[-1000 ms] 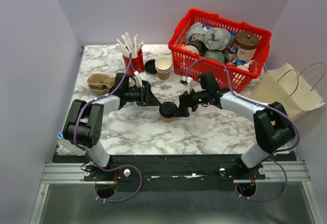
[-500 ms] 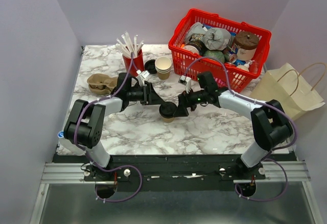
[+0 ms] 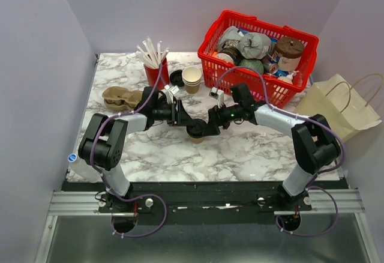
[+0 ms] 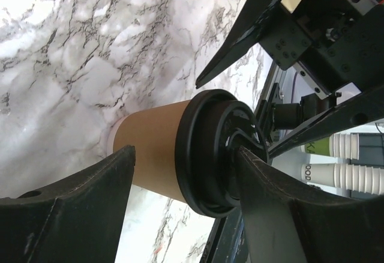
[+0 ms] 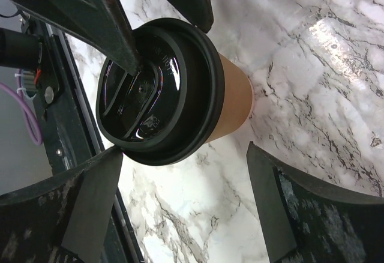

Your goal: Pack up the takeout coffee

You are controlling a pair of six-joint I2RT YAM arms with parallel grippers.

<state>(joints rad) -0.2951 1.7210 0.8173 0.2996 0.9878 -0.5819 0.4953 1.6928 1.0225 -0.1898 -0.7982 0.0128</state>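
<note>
Moved: left gripper (image 3: 185, 123) has shifted right, closing in on the takeout coffee cup (image 3: 197, 131); right gripper has barely moved; the cup itself has stayed in the same spot.
Surface: white marble-pattern table (image 3: 240, 152).
Pulp cup carrier (image 3: 118, 98): brown, at the left part of the table, well apart from the cup.
Red cup (image 3: 157, 72): upright at the far side, holding white straws (image 3: 149, 50).
Black lids (image 3: 176, 78): just right of the red cup.
Cream paper cups (image 3: 192, 78): nested stack, beside the lids.
Left gripper state: jaws apart, nothing clamped. In the right wrist view one finger (image 5: 111, 26) lies across the top of the cup's lid and the other reaches past its rim.
Takeout coffee cup, place: upright mid-table, between the two grippers; kraft-brown body, black lid (image 5: 157, 89) seated on top.
Right gripper state: jaws spread wide to either side of the cup, with gaps on both sides, holding nothing.
Red basket (image 3: 246, 81): far right of the table, filled with mixed items.
Paper bag (image 3: 339, 104): tan with handles, right of the basket, past the table's edge.
</note>
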